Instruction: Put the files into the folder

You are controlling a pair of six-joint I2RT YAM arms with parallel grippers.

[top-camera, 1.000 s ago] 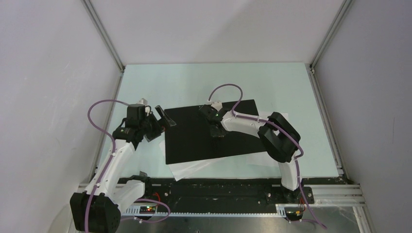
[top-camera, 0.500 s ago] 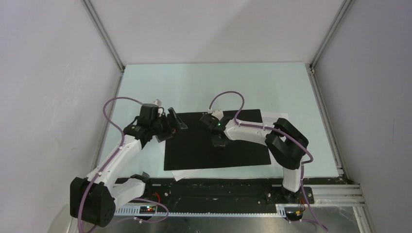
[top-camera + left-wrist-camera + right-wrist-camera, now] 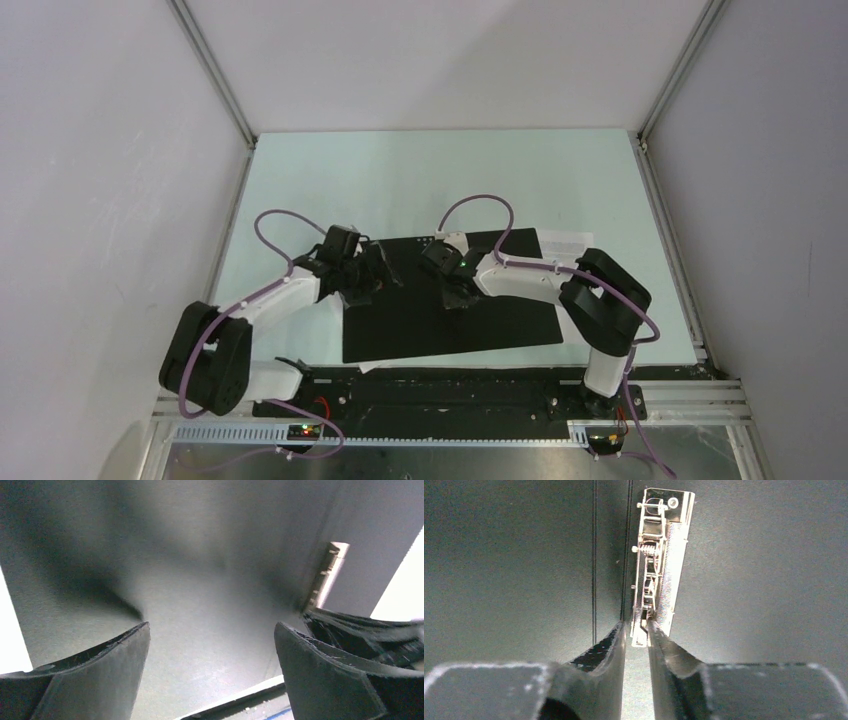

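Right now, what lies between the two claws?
Only the bare black inside of the open folder lies between the left gripper and the right gripper, as the top view shows.

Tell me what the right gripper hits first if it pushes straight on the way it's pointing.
The metal clip inside the open folder. Its near end sits right at the fingertips of the right gripper; whether they touch it is unclear.
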